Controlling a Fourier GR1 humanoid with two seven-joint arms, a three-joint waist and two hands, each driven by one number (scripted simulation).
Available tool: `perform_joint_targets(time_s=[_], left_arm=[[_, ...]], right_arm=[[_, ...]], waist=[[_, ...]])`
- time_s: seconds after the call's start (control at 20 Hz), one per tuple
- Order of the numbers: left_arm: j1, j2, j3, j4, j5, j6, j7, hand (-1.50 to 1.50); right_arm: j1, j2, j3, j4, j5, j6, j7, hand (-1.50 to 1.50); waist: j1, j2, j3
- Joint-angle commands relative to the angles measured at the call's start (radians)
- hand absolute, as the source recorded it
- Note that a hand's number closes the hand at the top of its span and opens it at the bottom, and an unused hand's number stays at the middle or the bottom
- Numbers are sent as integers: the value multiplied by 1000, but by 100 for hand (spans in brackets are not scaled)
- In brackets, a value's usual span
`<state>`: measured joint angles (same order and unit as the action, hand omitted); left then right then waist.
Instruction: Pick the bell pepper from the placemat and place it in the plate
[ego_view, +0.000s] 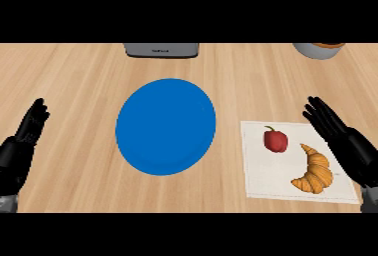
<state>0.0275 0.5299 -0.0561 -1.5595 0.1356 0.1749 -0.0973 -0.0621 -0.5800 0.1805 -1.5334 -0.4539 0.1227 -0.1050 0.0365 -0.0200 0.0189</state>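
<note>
Resting open at right, fingers straight and empty, the right hand (341, 136) overlaps the right edge of the placemat (255, 170). The pepper (276, 140) lies on it near the hand, untouched, beside a croissant (316, 171). The plate (166, 126) sits left of them on the worktop (77, 75). The left hand (26, 134) rests open at far left.

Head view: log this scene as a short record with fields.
bell pepper: red, lying on the placemat, near the croissant, untouched
plate: blue, nothing on it, left of the placemat
left robot hand: open, resting at the left edge, holding nothing
right robot hand: open, resting at the right edge by the placemat, holding nothing
far edge: grey box, cup
</note>
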Motion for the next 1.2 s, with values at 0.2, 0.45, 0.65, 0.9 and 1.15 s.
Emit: perform_joint_targets(time_s=[0.2, 0.45, 0.65, 0.9, 1.15], left_arm=[[-15, -86, -49, 41, 29, -35, -13, 0], [-19, -129, -70, 63, 60, -45, 9, 0], [-36, -120, -63, 93, 86, -95, 2, 0], [-64, -138, -54, 183, 73, -102, -28, 0], [-77, -159, -49, 181, 51, -64, -8, 0]], right_arm=[[-236, 236, 32, 104, 278, -517, 113, 150], [-222, 189, -17, 177, 550, -835, 47, -150], [-205, 375, 116, 257, 781, -1116, -42, -150], [-191, 533, 177, 438, 1028, -1377, 15, -150], [-167, 562, 97, 449, 1314, -1358, 239, -150]], waist=[[3, 30, -24], [-25, 36, -25], [-10, 31, -22], [-35, 24, -22], [-56, 13, -24]])
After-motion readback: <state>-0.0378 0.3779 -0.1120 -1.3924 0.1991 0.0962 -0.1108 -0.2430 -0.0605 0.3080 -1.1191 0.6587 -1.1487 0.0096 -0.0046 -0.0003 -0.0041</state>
